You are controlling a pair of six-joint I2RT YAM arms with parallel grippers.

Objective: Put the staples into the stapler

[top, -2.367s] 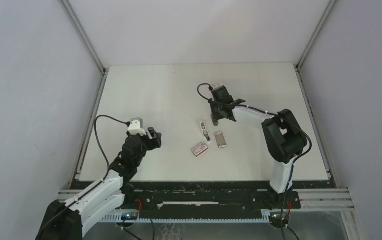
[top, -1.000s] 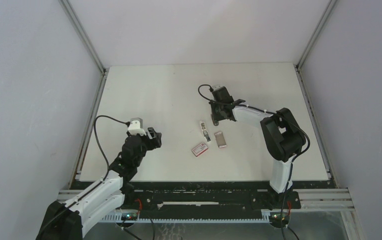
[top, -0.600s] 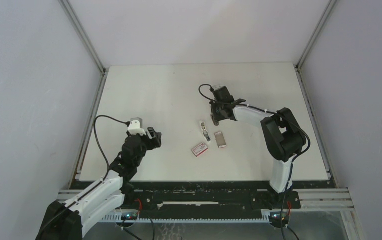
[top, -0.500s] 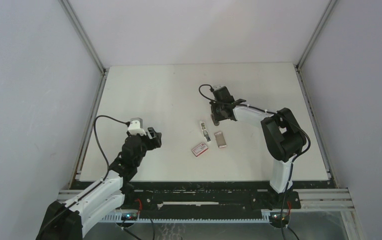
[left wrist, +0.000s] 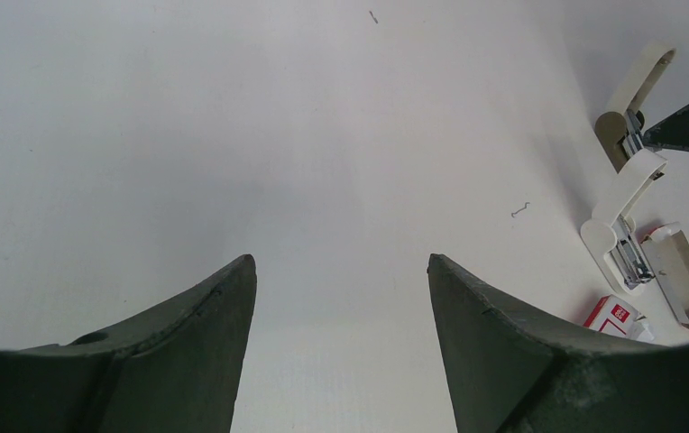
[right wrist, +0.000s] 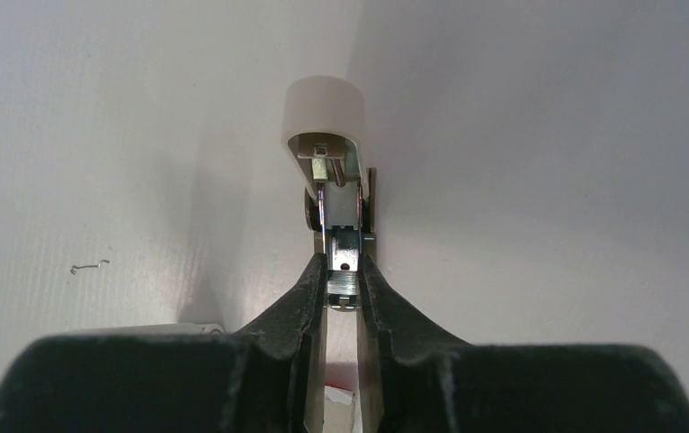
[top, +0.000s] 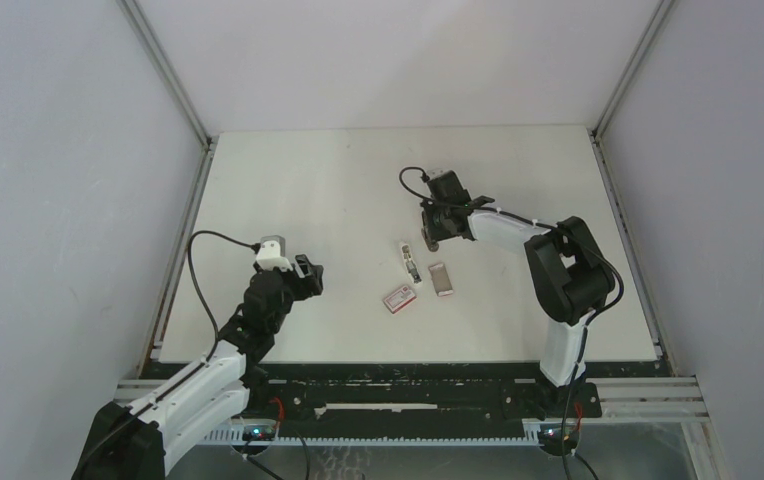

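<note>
Staples (top: 441, 279) sit in their flat grey tray (left wrist: 684, 278) on the white desk (top: 308, 170), on the near side of the right tool (right wrist: 343, 268) and just short of its fingertips; how full the tray is cannot be made out. A red-and-white box (top: 399, 297) lies just beside the tray, closer to the arm bases and toward the left tool's side. The left tool (left wrist: 341, 266) hangs well apart from all of it over bare desk, its two dark fingers (left wrist: 224, 307) spread wide with nothing between them. In its wrist view the task's things show only at the far right edge. Between the box and the right tool, the stapler (top: 410, 260) lies swung open, its white plastic halves splayed and the metal inside bared. The right tool is clamped narrowly on the metal of a second, grey-beige stapler. Its fingers (right wrist: 309, 298) pinch the channel just behind a rounded grey-beige end, which juts out beyond the fingertips. Whether the gripped part rests on the desk or is raised off it cannot be told. A loose bent staple (right wrist: 88, 266) lies on the desk off to the right tool's left, apart from the staplers.
</note>
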